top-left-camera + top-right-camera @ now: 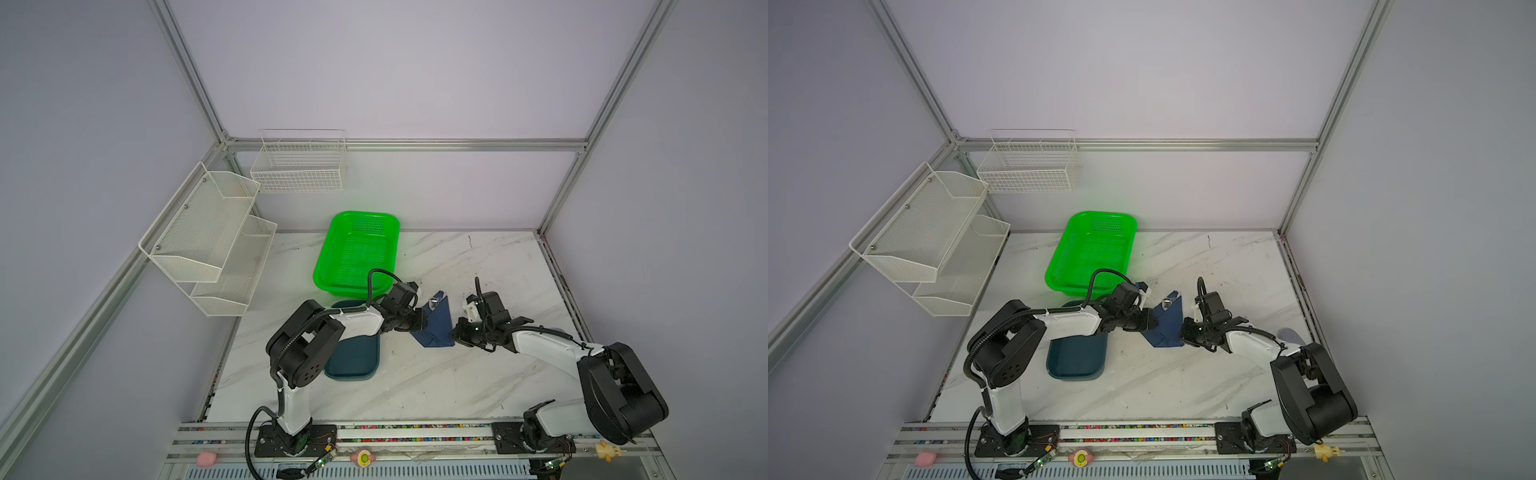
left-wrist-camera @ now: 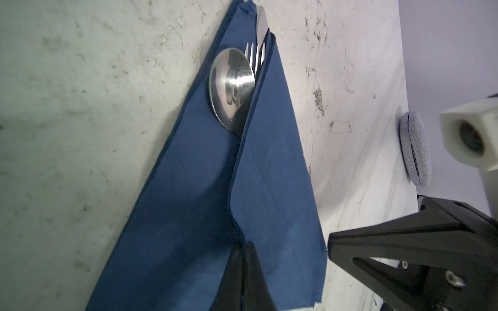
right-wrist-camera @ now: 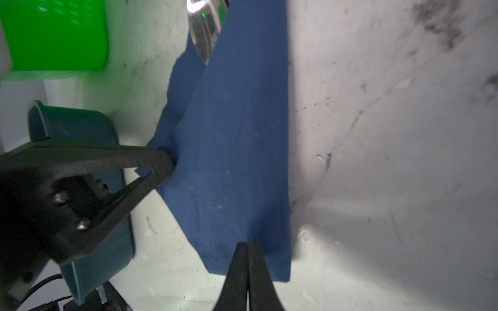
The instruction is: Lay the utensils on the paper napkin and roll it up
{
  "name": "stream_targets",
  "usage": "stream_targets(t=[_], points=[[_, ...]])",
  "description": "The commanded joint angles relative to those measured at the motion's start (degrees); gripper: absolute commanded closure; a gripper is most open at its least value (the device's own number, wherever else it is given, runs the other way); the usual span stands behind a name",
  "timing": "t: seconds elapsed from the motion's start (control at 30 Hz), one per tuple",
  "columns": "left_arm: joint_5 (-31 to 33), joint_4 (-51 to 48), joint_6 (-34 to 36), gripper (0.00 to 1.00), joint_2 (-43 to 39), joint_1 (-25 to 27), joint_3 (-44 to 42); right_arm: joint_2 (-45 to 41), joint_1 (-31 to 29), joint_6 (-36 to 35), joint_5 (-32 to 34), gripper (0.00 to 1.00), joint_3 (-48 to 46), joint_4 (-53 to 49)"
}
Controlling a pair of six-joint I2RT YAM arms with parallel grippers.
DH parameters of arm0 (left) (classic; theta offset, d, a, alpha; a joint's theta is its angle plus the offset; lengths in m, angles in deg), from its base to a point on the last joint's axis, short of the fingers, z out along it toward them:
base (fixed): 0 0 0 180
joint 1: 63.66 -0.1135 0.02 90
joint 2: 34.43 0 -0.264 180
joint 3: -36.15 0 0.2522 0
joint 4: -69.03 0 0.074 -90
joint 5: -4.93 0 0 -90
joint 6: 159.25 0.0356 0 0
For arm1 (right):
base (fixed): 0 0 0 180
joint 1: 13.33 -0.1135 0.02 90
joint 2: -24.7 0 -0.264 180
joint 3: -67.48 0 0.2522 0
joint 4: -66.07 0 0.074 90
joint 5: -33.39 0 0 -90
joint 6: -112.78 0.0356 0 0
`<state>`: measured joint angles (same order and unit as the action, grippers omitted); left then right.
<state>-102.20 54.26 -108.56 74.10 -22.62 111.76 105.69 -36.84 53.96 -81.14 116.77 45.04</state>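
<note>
The dark navy paper napkin [image 1: 436, 328] [image 1: 1167, 328] lies mid-table, folded over the utensils. In the left wrist view the spoon bowl [image 2: 231, 83], fork tines [image 2: 254, 53] and knife tip [image 2: 261, 21] stick out of the fold [image 2: 269, 175]; their handles are hidden. My left gripper [image 1: 419, 322] [image 2: 242, 243] is shut on the flap's edge, and the paper bunches at its tip [image 3: 171, 160]. At the napkin's opposite edge [image 3: 237, 134] sits my right gripper [image 1: 455, 334] [image 3: 248, 243], shut. Whether paper is pinched there is unclear.
A dark teal tray [image 1: 353, 365] [image 3: 80, 126] lies just left of the napkin under my left arm. Behind it stands a green basket [image 1: 365, 214]. White mesh shelves [image 1: 208, 241] and a wire basket [image 1: 299, 166] hang on the walls. A grey round pad [image 1: 1289, 334] lies at right.
</note>
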Motion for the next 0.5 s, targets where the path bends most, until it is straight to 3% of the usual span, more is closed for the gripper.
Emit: stream_targets(t=[0.0, 0.3, 0.47], points=[[-0.1, 0.5, 1.5, 1.0, -0.3, 0.2, -1.6, 1.6, -0.1, -1.7, 0.3, 0.93, -1.7, -1.4], [0.7, -0.3, 1.7, 1.0, -0.6, 0.3, -1.8, 4.6, -0.1, -0.8, 5.4, 0.93, -1.2, -3.9], [0.6, -0.4, 1.8, 1.0, -0.3, 0.3, -1.8, 1.4, -0.2, -0.2, 5.2, 0.93, -0.5, -6.1]])
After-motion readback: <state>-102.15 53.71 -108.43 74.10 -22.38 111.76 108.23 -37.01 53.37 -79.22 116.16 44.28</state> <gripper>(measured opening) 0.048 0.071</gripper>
